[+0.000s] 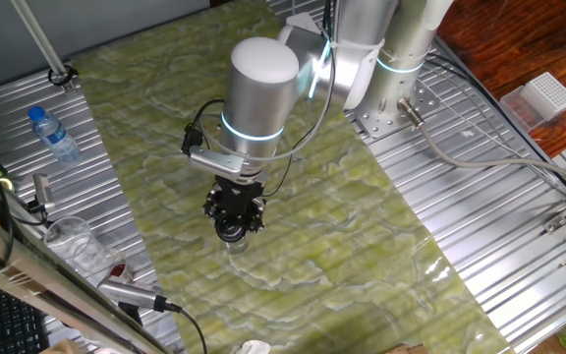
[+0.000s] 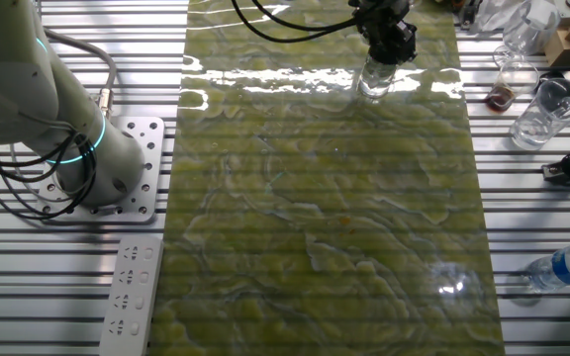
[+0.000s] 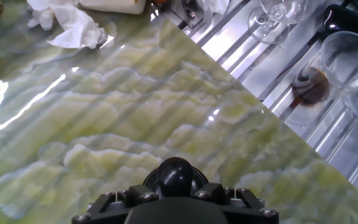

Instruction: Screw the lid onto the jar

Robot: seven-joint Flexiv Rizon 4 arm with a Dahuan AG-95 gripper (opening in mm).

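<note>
End effector (image 1: 232, 228) pointing down at a slight tilt, pinched on the lid (image 3: 174, 177); in the hand view, black fingers (image 3: 211, 192) hugging the glossy black cap on both sides. Lid seated on top of the jar (image 2: 375, 79), clear glass showing just below the fingertips in the other fixed view. Jar upright on the green marbled mat (image 1: 293, 246), close to the mat's edge on the side of the glassware. Silver wrist with a glowing cyan ring directly above, cable looping off to one side.

Beyond the mat, bare ribbed metal counter (image 1: 499, 206). On the near strip: clear plastic cup (image 2: 545, 111), small glass with brown residue (image 2: 504, 91); crumpled white tissue (image 3: 73, 28) on the mat. Plastic bottle with blue cap (image 1: 52, 133) standing well apart on the same strip. Arm base (image 2: 117, 163) bolted to a plate across the mat, white power strip (image 2: 132, 297) beside it.
</note>
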